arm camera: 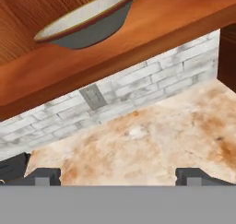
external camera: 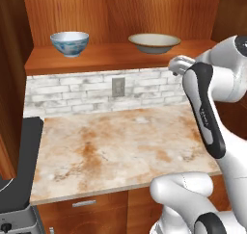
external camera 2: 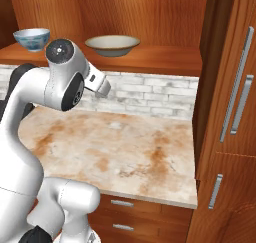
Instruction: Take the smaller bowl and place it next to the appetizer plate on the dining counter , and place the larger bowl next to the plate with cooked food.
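pincer (arm camera: pixel 118 174) spread wide, empty; larger bowl (arm camera: pixel 87 21) cream-grey, olive rim.

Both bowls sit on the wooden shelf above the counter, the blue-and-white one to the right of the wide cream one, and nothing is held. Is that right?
Not quite: in the left base view the smaller bowl stands left of the larger bowl. Both do sit on the wooden shelf, and the fingers hold nothing.

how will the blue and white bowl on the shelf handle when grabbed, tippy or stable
The smaller bowl looks rigid and glazed, so probably slippery and breakable if dropped. It is deep and narrows toward its base, so a sideways nudge may tip it more readily than the wide, shallow larger bowl beside it on the wooden shelf.
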